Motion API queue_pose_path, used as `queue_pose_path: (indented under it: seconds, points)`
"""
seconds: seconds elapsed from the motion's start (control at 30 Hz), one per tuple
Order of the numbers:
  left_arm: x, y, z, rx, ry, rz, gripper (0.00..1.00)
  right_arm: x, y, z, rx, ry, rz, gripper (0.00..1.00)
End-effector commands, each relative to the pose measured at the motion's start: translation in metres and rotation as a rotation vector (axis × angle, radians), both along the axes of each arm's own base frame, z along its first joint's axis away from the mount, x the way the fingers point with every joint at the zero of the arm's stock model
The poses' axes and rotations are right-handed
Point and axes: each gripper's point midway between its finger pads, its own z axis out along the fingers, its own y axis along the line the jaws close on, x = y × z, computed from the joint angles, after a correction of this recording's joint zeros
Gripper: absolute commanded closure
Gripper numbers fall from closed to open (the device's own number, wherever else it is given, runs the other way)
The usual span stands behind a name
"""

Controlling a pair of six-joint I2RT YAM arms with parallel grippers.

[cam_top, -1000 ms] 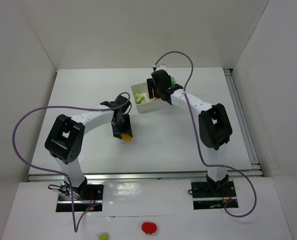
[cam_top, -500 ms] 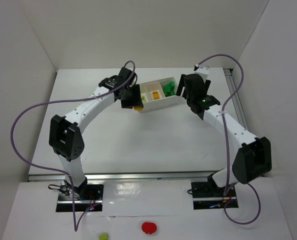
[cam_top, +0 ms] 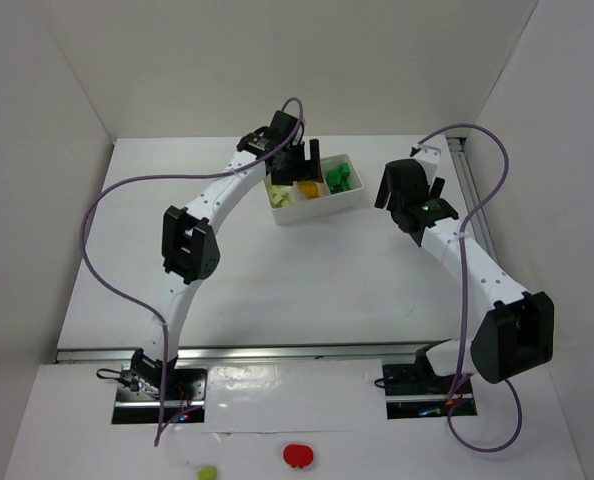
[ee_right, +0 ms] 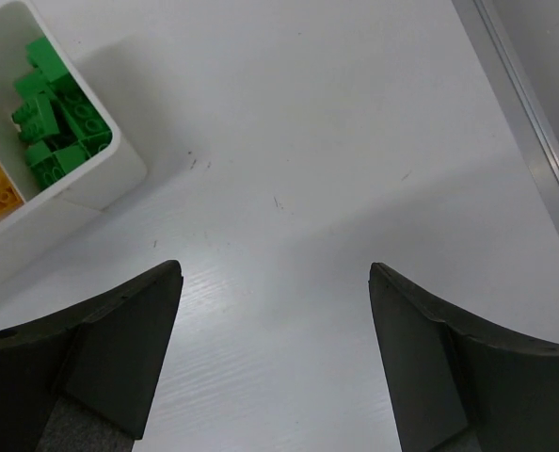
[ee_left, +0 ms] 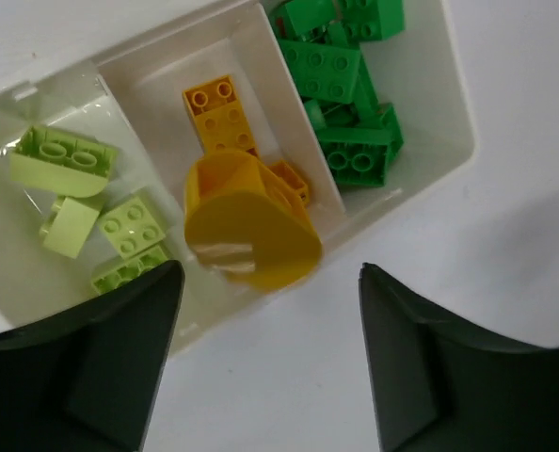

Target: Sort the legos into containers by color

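- Over the white tray [ee_left: 428,66], the left gripper [ee_left: 270,279] is hovering with its fingers [ee_left: 110,358] standing wide apart and gripping nothing.
- Between those fingers and touching neither, the rounded orange-yellow piece [ee_left: 251,221] is dropping toward the middle compartment. It is in the air above the orange bricks [ee_left: 221,113], with a flat glossy face showing toward the wrist camera.
- The lime bricks [ee_left: 63,160] are sitting in the compartment on one side, and the green bricks [ee_left: 341,75] are piling up in the compartment on the other. All the legos [cam_top: 339,180] in view but the falling one are resting with their own colour.
- Beside the tray, over bare counter [ee_right: 336,141], the right gripper [ee_right: 275,273] is hanging with its fingers spread and empty.
- Handling judgement: the pieces are looking rigid, light and smooth-skinned. A firm pinch is unlikely to be harming them, but a glancing one is likely to be squirting them sideways.
- Grip judgement: flat opposing side walls are offering the surest hold. On the rounded piece, the curved flank and glossy face are offering poor purchase, so its straight edges are looking like the better choice.
- The thin tray walls are appearing light enough to be shifting if nudged.
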Motion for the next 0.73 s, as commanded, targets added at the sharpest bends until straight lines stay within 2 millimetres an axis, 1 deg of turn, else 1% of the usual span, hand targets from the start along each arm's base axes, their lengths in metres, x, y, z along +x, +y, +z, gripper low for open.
queue_pose_path:
  seconds: [0.0,0.03,0.1,0.13,0.17,0.2,0.23,0.27,0.3,0.33,0.37,0.4,0.43,0.47,0.5,0.53,0.57,0.63,0.67,0.7]
  points:
    - [0.015,-0.006,0.024,-0.080,-0.053,-0.011,0.00,-0.015,-0.008,0.016,-0.001,-0.021,-0.012,0.13]
    - [0.014,-0.005,0.031,-0.085,-0.064,-0.012,0.00,-0.017,-0.010,0.021,-0.002,-0.036,-0.019,0.13]
    - [0.008,-0.004,0.051,-0.100,-0.098,-0.027,0.00,-0.020,-0.011,0.023,-0.003,-0.033,-0.019,0.11]
    - [0.000,0.003,0.074,-0.102,-0.133,-0.028,0.00,-0.021,-0.014,0.027,0.008,-0.048,-0.033,0.11]
    - [-0.006,0.006,0.087,-0.109,-0.148,-0.029,0.00,-0.021,-0.014,0.027,0.008,-0.048,-0.033,0.11]
    - [-0.012,0.010,0.100,-0.108,-0.172,-0.039,0.00,-0.020,-0.020,0.028,0.025,-0.065,-0.080,0.11]
    - [-0.027,0.020,0.125,-0.108,-0.210,-0.040,0.00,-0.029,-0.029,0.023,0.014,-0.044,-0.145,0.04]
    - [-0.036,0.027,0.137,-0.111,-0.230,-0.033,0.00,-0.031,-0.037,0.025,0.010,-0.055,-0.212,0.00]
    - [-0.045,0.032,0.148,-0.111,-0.257,-0.042,0.00,-0.037,-0.054,0.028,-0.035,-0.071,-0.316,0.00]
    - [-0.053,0.043,0.140,-0.072,-0.260,-0.033,0.00,-0.038,-0.058,0.025,0.002,-0.092,-0.405,0.00]
    - [-0.063,0.053,0.148,-0.056,-0.279,-0.023,0.00,-0.042,-0.066,0.025,0.001,-0.095,-0.467,0.00]
    - [-0.082,0.068,0.181,-0.065,-0.347,-0.009,0.00,-0.050,-0.074,0.025,-0.009,-0.077,-0.518,0.00]
    - [-0.089,0.082,0.186,-0.029,-0.378,0.018,0.00,-0.052,-0.077,0.023,0.000,-0.094,-0.564,0.00]
    - [-0.096,0.094,0.174,-0.002,-0.360,0.042,0.00,-0.052,-0.081,0.024,0.004,-0.098,-0.592,0.00]
    - [-0.115,0.108,0.196,-0.008,-0.413,0.053,0.00,-0.056,-0.085,0.022,0.004,-0.089,-0.612,0.00]
    - [-0.121,0.120,0.196,0.005,-0.419,0.080,0.00,-0.058,-0.084,0.020,-0.001,-0.072,-0.603,0.00]
    - [-0.129,0.126,0.177,0.025,-0.393,0.084,0.00,-0.058,-0.084,0.020,-0.007,-0.066,-0.598,0.00]
    - [-0.141,0.141,0.176,0.029,-0.409,0.124,0.00,-0.057,-0.081,0.006,0.002,-0.027,-0.566,0.00]
    - [-0.153,0.151,0.185,0.014,-0.433,0.157,0.00,-0.059,-0.080,0.006,0.004,-0.024,-0.548,0.00]
    - [-0.160,0.157,0.171,0.027,-0.407,0.174,0.00,-0.060,-0.079,0.004,0.013,-0.026,-0.543,0.00]
